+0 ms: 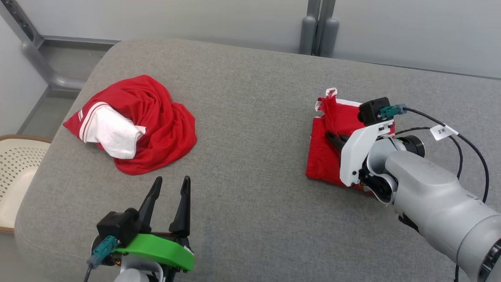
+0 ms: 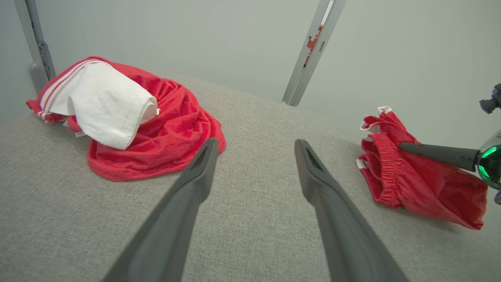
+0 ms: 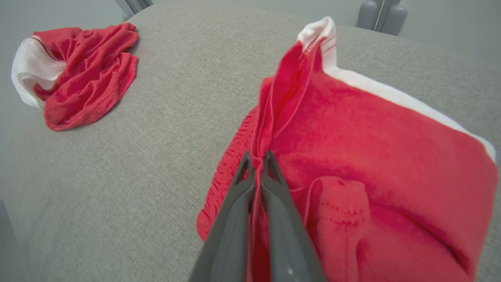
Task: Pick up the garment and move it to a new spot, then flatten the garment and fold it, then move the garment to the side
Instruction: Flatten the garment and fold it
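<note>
A folded red garment (image 1: 324,156) with a white trim lies at the right of the grey padded table (image 1: 254,117). My right gripper (image 1: 330,136) is shut on a raised fold of it near the elastic waistband; the right wrist view shows the red garment (image 3: 372,149) pinched between the closed tips of the right gripper (image 3: 256,156). In the left wrist view the red garment (image 2: 415,184) lies at the right. My left gripper (image 1: 171,181) stands open near the table's front, its fingers (image 2: 195,184) apart over bare cloth.
A second, crumpled red-and-white garment (image 1: 156,117) (image 2: 168,129) (image 3: 86,66) lies at the table's left, just beyond my left gripper. A cream perforated seat (image 1: 15,168) stands off the left edge. Grey posts (image 1: 319,27) rise behind the table.
</note>
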{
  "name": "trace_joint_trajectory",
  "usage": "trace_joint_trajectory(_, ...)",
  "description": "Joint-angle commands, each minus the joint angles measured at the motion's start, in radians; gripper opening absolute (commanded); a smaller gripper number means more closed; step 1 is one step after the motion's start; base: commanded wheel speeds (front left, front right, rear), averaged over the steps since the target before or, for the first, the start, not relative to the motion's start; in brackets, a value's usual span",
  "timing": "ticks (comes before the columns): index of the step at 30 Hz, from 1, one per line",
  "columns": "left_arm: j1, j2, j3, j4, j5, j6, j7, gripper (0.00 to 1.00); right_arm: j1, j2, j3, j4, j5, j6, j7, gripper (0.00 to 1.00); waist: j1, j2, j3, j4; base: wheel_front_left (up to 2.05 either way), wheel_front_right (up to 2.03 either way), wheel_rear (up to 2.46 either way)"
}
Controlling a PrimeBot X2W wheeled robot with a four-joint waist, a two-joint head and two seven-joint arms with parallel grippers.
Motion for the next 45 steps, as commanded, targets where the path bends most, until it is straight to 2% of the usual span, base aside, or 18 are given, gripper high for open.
trace_joint_trajectory(1,0.007,-0.005,0.006,-0.001,-0.002,-0.008,-0.003,1.00,0.017,0.008,0.007,0.007,-0.001,-0.001,-0.011,0.53,0.0000,0.0000,0.006,-0.011,0.00,0.00,0.00)
trace_joint_trajectory(2,0.005,-0.007,0.008,0.000,-0.001,-0.008,-0.003,1.00,0.022,0.018,0.012,0.010,0.001,-0.001,-0.017,1.00,0.0000,0.0000,0.007,-0.016,0.00,0.00,0.00)
trace_joint_trajectory(6,0.003,-0.008,0.019,0.003,0.004,-0.011,-0.003,1.00,0.031,0.041,0.013,-0.002,0.015,-0.001,-0.066,1.00,0.0000,0.0000,0.004,-0.039,0.00,0.00,0.00)
trace_joint_trajectory(9,0.009,-0.007,0.026,0.004,0.006,-0.011,-0.003,1.00,0.040,0.038,0.006,-0.064,0.031,-0.001,-0.138,1.00,0.0000,0.0000,-0.004,-0.056,0.00,0.00,0.00)
trace_joint_trajectory(15,0.027,-0.003,0.049,-0.007,0.013,-0.009,-0.003,1.00,0.050,-0.063,-0.038,-0.225,0.028,-0.001,-0.220,1.00,0.0000,0.0000,-0.024,-0.094,0.00,0.00,0.00)
trace_joint_trajectory(19,0.039,-0.003,0.061,-0.025,0.021,-0.008,-0.003,1.00,0.078,-0.151,-0.156,-0.278,-0.001,-0.001,-0.225,1.00,0.0000,0.0000,-0.036,-0.113,0.00,0.00,0.00)
trace_joint_trajectory(22,0.050,-0.004,0.076,-0.042,0.033,0.000,-0.003,1.00,0.133,-0.204,-0.264,-0.245,-0.052,-0.001,-0.225,1.00,0.0000,0.0000,-0.042,-0.122,0.00,0.00,0.00)
trace_joint_trajectory(26,0.053,0.005,0.094,-0.052,0.058,0.013,-0.003,1.00,0.175,-0.223,-0.372,-0.191,-0.127,-0.001,-0.225,1.00,0.0000,0.0000,-0.045,-0.124,0.00,0.00,0.00)
trace_joint_trajectory(30,0.060,0.010,0.107,-0.067,0.072,0.019,-0.003,1.00,0.211,-0.193,-0.452,-0.156,-0.190,-0.001,-0.225,1.00,0.0000,0.0000,-0.042,-0.122,0.00,0.00,0.00)
trace_joint_trajectory(32,0.057,0.009,0.107,-0.073,0.081,0.017,-0.003,1.00,0.220,-0.173,-0.470,-0.135,-0.215,-0.001,-0.225,0.87,0.0000,0.0000,-0.039,-0.115,0.00,0.00,0.00)
trace_joint_trajectory(33,0.053,0.010,0.106,-0.077,0.089,0.016,-0.003,1.00,0.222,-0.165,-0.473,-0.125,-0.222,-0.001,-0.225,0.86,0.0000,0.0000,-0.036,-0.111,0.00,0.00,0.00)
trace_joint_trajectory(35,0.046,0.006,0.103,-0.081,0.101,0.014,-0.003,1.00,0.227,-0.141,-0.468,-0.096,-0.227,-0.001,-0.225,0.65,0.0000,0.0000,-0.031,-0.099,0.00,0.00,0.00)
trace_joint_trajectory(36,0.043,0.003,0.101,-0.084,0.108,0.013,-0.003,1.00,0.226,-0.128,-0.462,-0.082,-0.224,-0.001,-0.225,0.45,0.0000,0.0000,-0.026,-0.092,0.00,0.00,0.00)
trace_joint_trajectory(37,0.040,0.004,0.101,-0.087,0.120,0.016,-0.003,1.00,0.223,-0.117,-0.457,-0.071,-0.218,-0.001,-0.220,0.29,0.0000,0.0000,-0.023,-0.086,0.00,0.00,0.00)
trace_joint_trajectory(38,0.036,0.001,0.098,-0.089,0.126,0.015,-0.003,1.00,0.217,-0.107,-0.450,-0.058,-0.210,-0.001,-0.209,0.00,0.0000,0.0000,-0.017,-0.078,0.00,0.00,0.00)
trace_joint_trajectory(45,0.010,-0.008,0.095,-0.083,0.158,0.007,-0.003,1.00,0.188,-0.047,-0.408,0.002,-0.132,-0.001,-0.107,0.00,0.0000,0.0000,0.014,-0.030,0.00,0.00,0.00)
